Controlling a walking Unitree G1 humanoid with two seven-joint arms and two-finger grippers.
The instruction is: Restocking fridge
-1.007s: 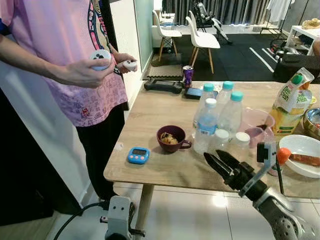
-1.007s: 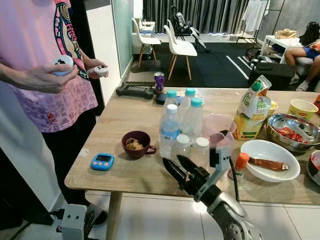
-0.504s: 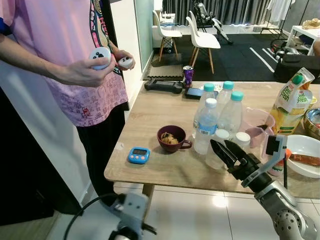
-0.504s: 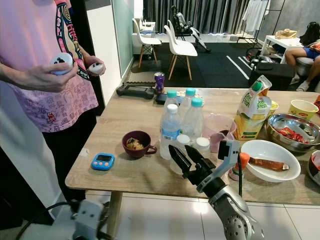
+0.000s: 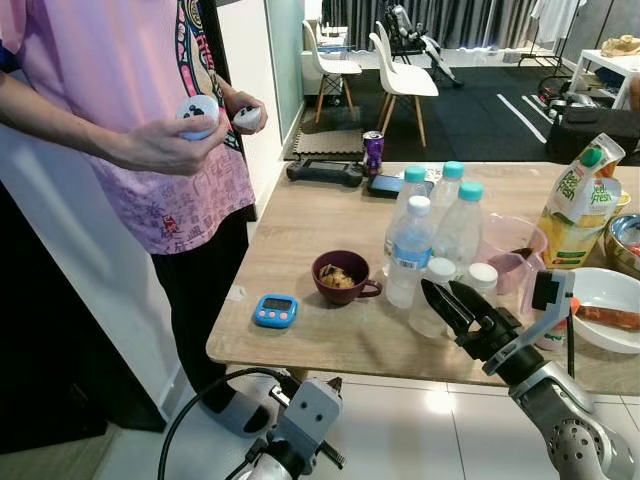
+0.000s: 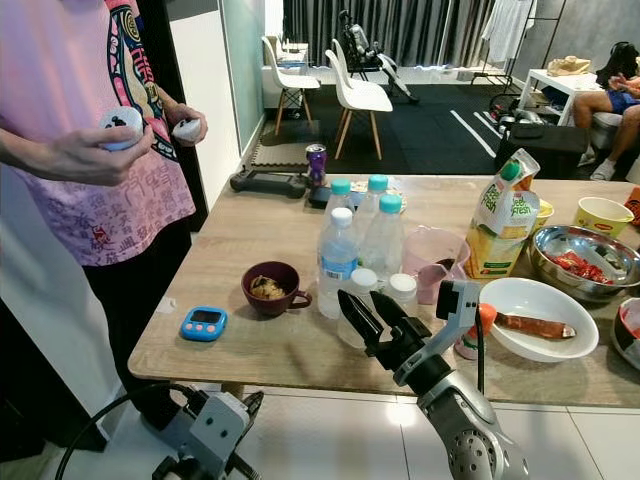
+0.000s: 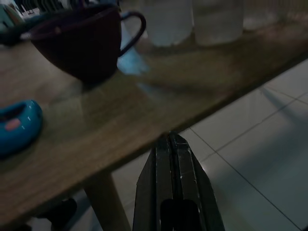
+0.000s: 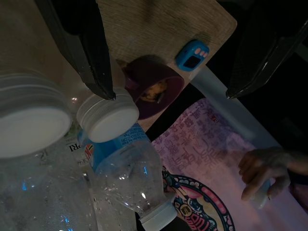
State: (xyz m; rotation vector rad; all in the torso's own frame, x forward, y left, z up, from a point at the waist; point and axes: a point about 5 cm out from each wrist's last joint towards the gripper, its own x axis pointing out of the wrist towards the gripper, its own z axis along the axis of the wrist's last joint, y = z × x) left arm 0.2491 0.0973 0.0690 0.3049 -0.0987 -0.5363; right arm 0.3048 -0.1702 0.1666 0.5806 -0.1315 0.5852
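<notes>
Several clear water bottles [image 5: 440, 215] with teal and white caps stand bunched mid-table. In front of them are two short white-capped bottles [image 5: 432, 295]. My right gripper [image 5: 446, 293] is open above the table's near edge, its tips right at the nearer short bottle. In the right wrist view that bottle's white cap [image 8: 108, 115] lies beside one finger [image 8: 82, 48], not between the two. A green-and-yellow juice carton [image 5: 575, 205] stands at the right. My left gripper [image 7: 169, 137] is shut and empty, low in front of the table edge.
A person in a pink shirt [image 5: 150, 120] stands at the table's left end holding two controllers. On the wooden table [image 5: 300, 215] are a maroon cup [image 5: 340, 277], a blue timer [image 5: 275, 310], a pink jug [image 5: 512, 255], a white bowl [image 5: 605, 300] and a soda can [image 5: 373, 152].
My right gripper moved forward to the short bottles, then held still. My left arm rose and swung right below the table edge. The person's hands shifted slightly.
</notes>
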